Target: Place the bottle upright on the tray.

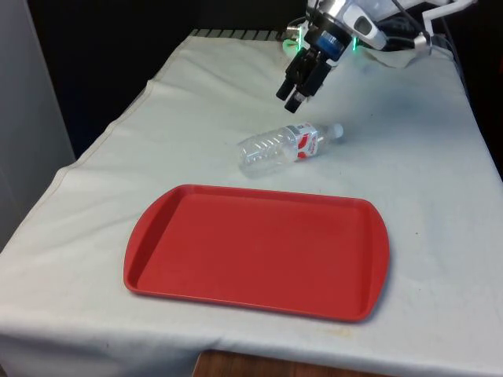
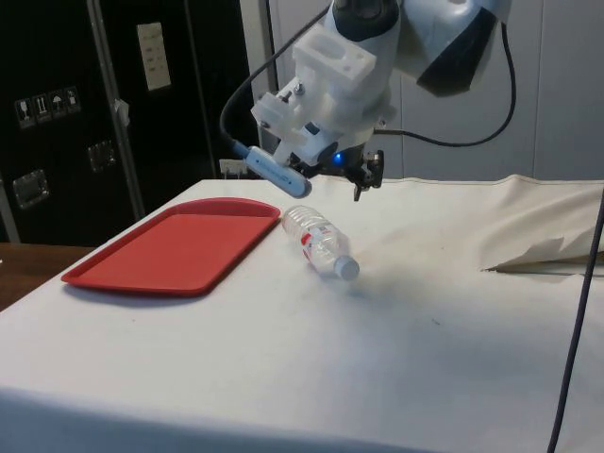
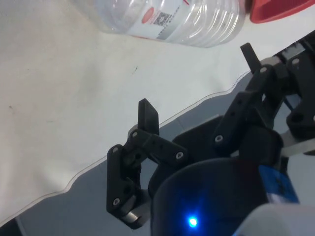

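Note:
A clear plastic bottle (image 1: 284,147) with a red-and-white label and a white cap lies on its side on the white cloth, just beyond the far edge of the red tray (image 1: 259,247). The bottle (image 2: 319,241) points its cap away from the tray (image 2: 179,247) in the side view. My gripper (image 1: 294,99) hangs in the air above and slightly behind the bottle, not touching it. Its two black fingers (image 3: 147,114) stand apart, open, with nothing between them. The bottle's ribbed body (image 3: 170,19) and a corner of the tray (image 3: 275,10) show beyond the fingertips.
The white cloth (image 1: 409,157) covers the whole table, with bare space around the bottle and on the front view's right. A fold in the cloth (image 2: 543,255) rises at the side view's right. A black cable (image 2: 580,321) hangs there too.

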Action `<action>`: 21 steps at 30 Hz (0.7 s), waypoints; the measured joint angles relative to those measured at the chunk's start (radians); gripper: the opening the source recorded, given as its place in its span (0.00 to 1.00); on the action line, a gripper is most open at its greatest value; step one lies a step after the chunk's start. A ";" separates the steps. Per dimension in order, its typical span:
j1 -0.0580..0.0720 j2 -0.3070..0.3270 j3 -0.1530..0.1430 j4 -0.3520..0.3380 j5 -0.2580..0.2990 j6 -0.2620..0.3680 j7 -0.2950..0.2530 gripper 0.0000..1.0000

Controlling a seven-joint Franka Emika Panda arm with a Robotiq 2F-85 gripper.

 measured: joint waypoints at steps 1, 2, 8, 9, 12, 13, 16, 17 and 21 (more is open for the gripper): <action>0.000 0.001 0.003 0.000 -0.003 0.000 0.000 1.00; 0.000 0.002 0.005 0.001 -0.006 0.000 0.000 1.00; 0.000 0.009 0.026 0.002 -0.020 -0.008 0.000 1.00; 0.001 0.010 0.030 0.002 -0.021 -0.010 0.000 1.00; 0.001 0.017 0.041 0.005 -0.024 -0.015 0.000 1.00; 0.001 0.019 0.045 0.006 -0.026 -0.016 0.000 1.00; 0.001 0.024 0.052 0.008 -0.031 -0.019 0.000 1.00; 0.001 0.026 0.055 0.009 -0.034 -0.019 0.000 1.00; 0.002 0.037 0.069 0.014 -0.044 -0.025 0.002 1.00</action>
